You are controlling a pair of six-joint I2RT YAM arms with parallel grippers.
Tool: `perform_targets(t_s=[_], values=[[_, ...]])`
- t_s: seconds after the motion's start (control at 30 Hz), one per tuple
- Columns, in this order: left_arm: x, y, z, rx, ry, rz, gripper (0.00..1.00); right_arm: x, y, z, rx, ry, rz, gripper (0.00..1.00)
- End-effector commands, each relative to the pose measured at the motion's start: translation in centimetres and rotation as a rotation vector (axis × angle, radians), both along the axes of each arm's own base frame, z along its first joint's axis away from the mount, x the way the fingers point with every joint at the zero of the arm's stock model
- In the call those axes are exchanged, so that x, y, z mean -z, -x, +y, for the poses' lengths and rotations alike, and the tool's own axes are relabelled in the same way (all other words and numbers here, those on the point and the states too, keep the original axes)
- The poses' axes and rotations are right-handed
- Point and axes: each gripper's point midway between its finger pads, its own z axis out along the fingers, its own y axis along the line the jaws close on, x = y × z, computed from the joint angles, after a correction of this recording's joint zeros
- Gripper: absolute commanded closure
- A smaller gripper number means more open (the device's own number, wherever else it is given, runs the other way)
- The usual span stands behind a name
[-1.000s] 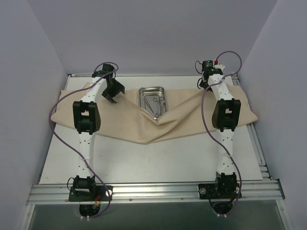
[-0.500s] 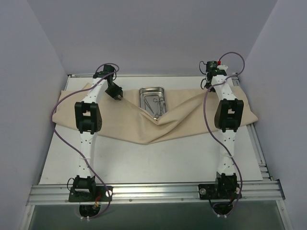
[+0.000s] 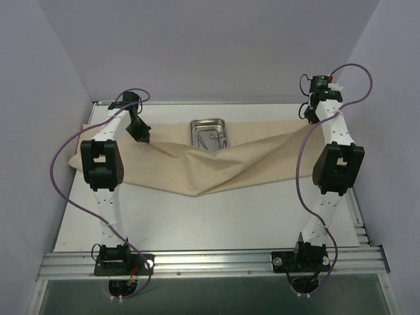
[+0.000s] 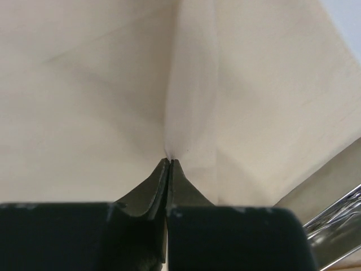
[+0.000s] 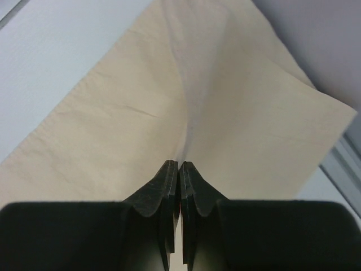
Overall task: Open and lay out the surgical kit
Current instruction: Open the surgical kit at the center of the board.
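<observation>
The beige cloth wrap (image 3: pixel 216 167) of the surgical kit lies stretched across the back of the table. My left gripper (image 3: pixel 144 138) is shut on a raised fold of the cloth (image 4: pixel 192 101) near its left end. My right gripper (image 3: pixel 310 121) is shut on a ridge of the cloth (image 5: pixel 186 96) near its right end. Between them stands the shiny steel tray (image 3: pixel 209 122), its near part overlapped by the cloth. Thin ring-handled instruments (image 3: pixel 214 138) lie inside it. A strip of the tray's rim (image 4: pixel 338 212) shows in the left wrist view.
The white table board (image 3: pixel 197 223) runs toward me to the aluminium rail (image 3: pixel 210 262) with both arm bases. Purple walls (image 3: pixel 39 131) close in on the left, back and right. A metal rail (image 3: pixel 357 210) borders the table's right side.
Both grippers have closed on the cloth. Both arms swung outward, left to the left and right to the right, pulling the cloth taut and drawing its folded edge over the near part of the tray.
</observation>
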Motion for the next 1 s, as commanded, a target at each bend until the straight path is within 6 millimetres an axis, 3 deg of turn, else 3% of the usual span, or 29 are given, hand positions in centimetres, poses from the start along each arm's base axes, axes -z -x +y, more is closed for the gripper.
perform_targets(t_s=[0.0, 0.03, 0.07, 0.1, 0.13, 0.17, 0.2, 0.23, 0.27, 0.3, 0.33, 0.37, 0.4, 0.43, 0.47, 0.5, 0.57, 0.6, 0.67, 0.7, 0.83, 0.9, 0.97], values=[[-7.5, 3.7, 4.3, 0.041, -0.196, -0.107, 0.98, -4.2, 6.5, -2.4, 0.073, -0.006, 0.007, 0.97], [-7.8, 5.2, 4.7, 0.04, -0.217, -0.095, 0.98, -4.2, 7.7, -2.4, 0.075, -0.023, 0.016, 0.97], [-10.3, 6.8, 5.0, 0.031, -0.226, -0.14, 0.98, -4.2, 9.0, -2.3, 0.078, -0.029, 0.03, 0.97], [-8.6, 9.6, 5.3, 0.038, -0.23, -0.082, 0.98, -4.4, 11.6, -1.9, 0.076, -0.03, 0.05, 0.97], [-8.8, 11.1, 5.4, 0.039, -0.233, -0.075, 0.98, -4.3, 13.1, -1.7, 0.078, -0.03, 0.065, 0.97], [-10.9, 13.4, 5.6, 0.029, -0.238, -0.108, 0.98, -4.1, 14.9, -1.3, 0.077, -0.039, 0.085, 0.97], [-9.9, 16.1, 5.8, 0.021, -0.241, -0.061, 0.98, -5.8, 17.0, -0.9, 0.079, -0.046, 0.046, 0.98], [-10.2, 17.9, 6.0, 0.009, -0.239, -0.056, 0.98, -4.1, 19.5, -0.5, 0.087, -0.06, 0.1, 0.98], [-12.6, 20.3, 6.0, -0.009, -0.237, -0.118, 0.98, -4.2, 21.8, -0.2, 0.091, -0.058, 0.124, 0.97], [-12.7, 22.5, 6.0, -0.037, -0.228, -0.104, 0.98, -5.9, 24.2, 0.0, 0.102, -0.034, 0.079, 0.97], [-11.9, 24.9, 6.1, -0.053, -0.24, -0.053, 0.98, -5.9, 25.9, 0.3, 0.126, -0.026, 0.085, 0.96], [-12.6, 27.8, 6.4, -0.069, -0.266, -0.051, 0.96, -4.2, 28.9, 0.9, 0.135, -0.029, 0.157, 0.96], [-12.5, 29.3, 6.5, -0.117, -0.255, -0.058, 0.92, -4.9, 31.0, 1.3, 0.141, -0.026, 0.107, 0.89], [-11.0, 31.2, 6.7, -0.128, -0.259, -0.03, 0.88, -4.7, 31.9, 2.1, 0.13, -0.039, 0.076, 0.82], [-11.4, 32.5, 7.2, -0.144, -0.272, -0.072, 0.77, -6.5, 31.9, 2.6, 0.091, -0.032, -0.014, 0.72], [-11.1, 33.0, 6.9, -0.158, -0.251, -0.073, 0.71, -8.8, 32.7, 2.4, 0.103, -0.004, -0.107, 0.56], [-11.8, 32.5, 6.2, -0.106, -0.229, -0.115, 0.57, -10.2, 33.6, 1.7, 0.109, 0.033, -0.09, 0.31], [-12.0, 32.6, 6.3, -0.1, -0.235, -0.105, 0.37, -9.5, 33.2, 2.1, 0.097, 0.015, -0.043, 0.09], [-12.9, 32.3, 5.9, -0.069, -0.232, -0.101, 0.3, -8.6, 32.5, 3.4, 0.04, -0.044, 0.002, 0.01], [-13.4, 32.2, 5.7, -0.052, -0.231, -0.108, 0.28, -8.4, 32.8, 3.6, 0.054, -0.06, 0.02, 0.01], [-16.4, 31.0, 6.2, 0.02, -0.33, -0.208, 0.27, -8.5, 30.0, 5.8, -0.036, -0.172, -0.055, 0.0], [-18.2, 29.3, 6.0, 0.085, -0.371, -0.283, 0.25, -7.4, 28.3, 6.5, -0.081, -0.21, -0.013, 0.0], [-18.6, 27.1, 4.5, 0.159, -0.349, -0.316, 0.22, -6.9, 26.5, 7.0, -0.113, -0.234, -0.003, 0.0]])
